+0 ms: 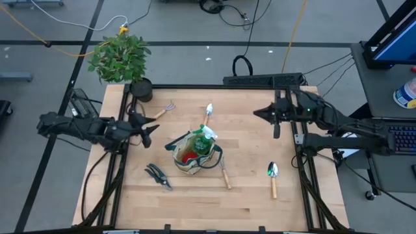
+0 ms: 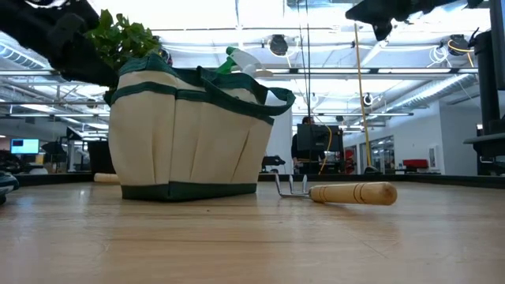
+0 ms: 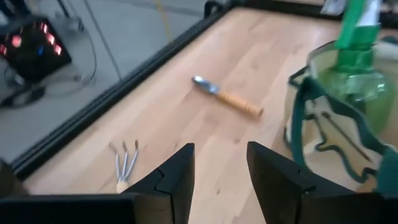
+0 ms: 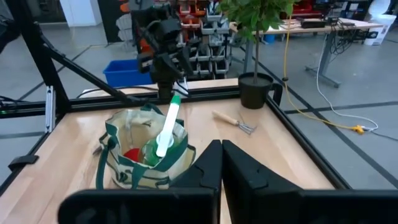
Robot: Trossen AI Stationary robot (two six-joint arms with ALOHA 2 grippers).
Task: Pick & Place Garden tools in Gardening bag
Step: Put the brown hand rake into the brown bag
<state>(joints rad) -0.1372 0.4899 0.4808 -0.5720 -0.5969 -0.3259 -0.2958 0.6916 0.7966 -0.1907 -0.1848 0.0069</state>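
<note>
The beige gardening bag with green trim stands mid-table, holding a green spray bottle and red gloves. On the table around it lie a small rake, a trowel, black pruning shears, a second rake and a second trowel. My left gripper hovers open left of the bag with nothing between its fingers. My right gripper is shut and empty, raised at the far right, pointing toward the bag.
A potted green plant stands at the table's far left corner. A black frame rail edges the table. In the low view the bag stands upright with the second rake lying beside it.
</note>
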